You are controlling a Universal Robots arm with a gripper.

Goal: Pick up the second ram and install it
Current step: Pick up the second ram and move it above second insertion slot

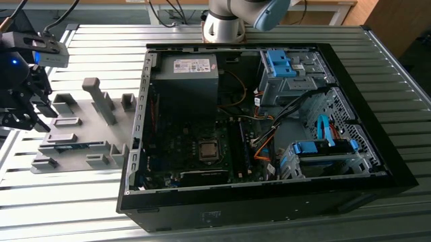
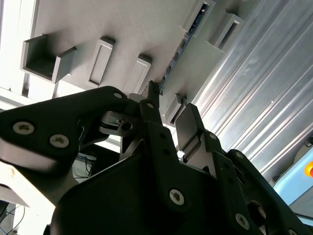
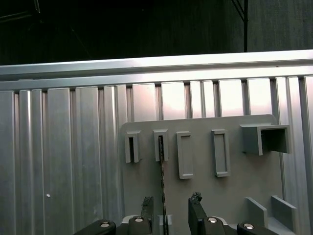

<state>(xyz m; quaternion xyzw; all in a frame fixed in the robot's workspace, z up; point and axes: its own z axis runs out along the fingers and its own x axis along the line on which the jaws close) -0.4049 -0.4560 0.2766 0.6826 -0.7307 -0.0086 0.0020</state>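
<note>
The second ram stands on its thin edge in a slot of the grey fixture plate, showing as a dark narrow strip. In the second wrist view the ram runs away from the fingertips. In the exterior view it is a bluish strip low in the fixture. My gripper is open and hangs above the ram's near end, one finger close beside the stick and the other finger farther off. Nothing is held. The gripper is at the exterior view's far left.
An open black computer case lies in the middle of the ribbed metal table, with the motherboard exposed and blue drive latches at its right. Upright grey blocks rise from the fixture plate. The arm's base stands behind the case.
</note>
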